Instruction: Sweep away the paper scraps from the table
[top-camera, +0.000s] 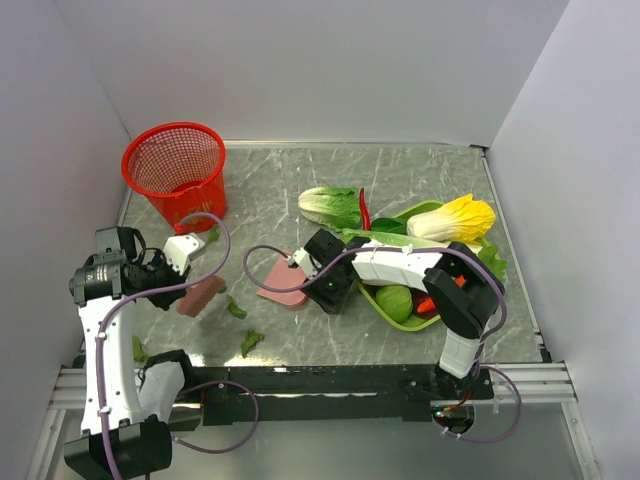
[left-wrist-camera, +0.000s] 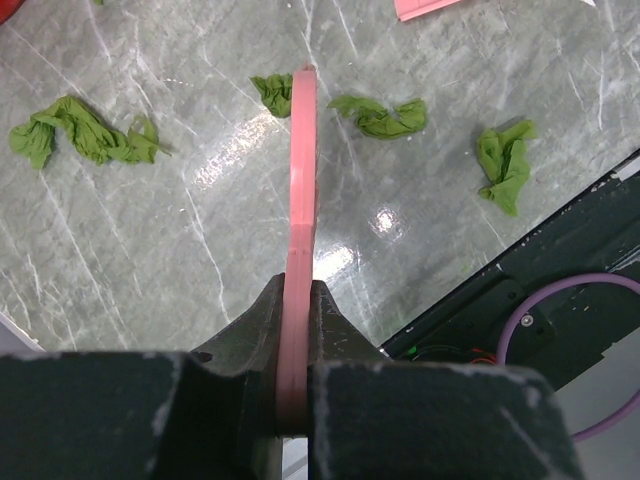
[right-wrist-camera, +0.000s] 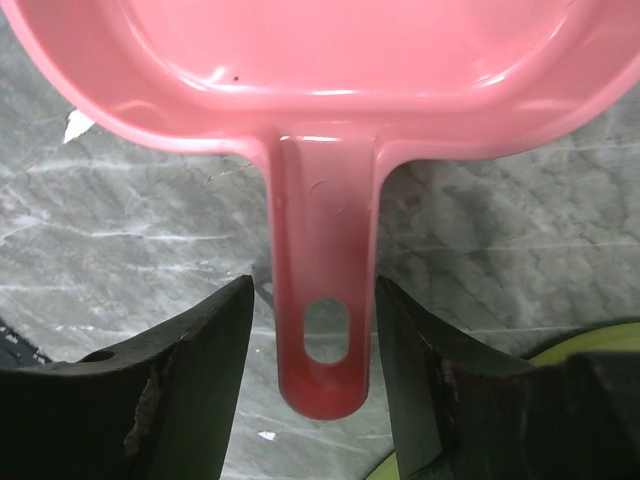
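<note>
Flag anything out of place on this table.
Green paper scraps lie scattered loose over the near-left of the table. A pale cabbage and a red chili also lie on the marble, beside rather than in the lime tray.

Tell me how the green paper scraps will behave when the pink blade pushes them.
The paper scraps look crumpled and thin, so they are probably very light and floppy, likely to slide easily on the glossy table. Being wrinkled, they may snag or ride over the pink blade rather than roll.
</note>
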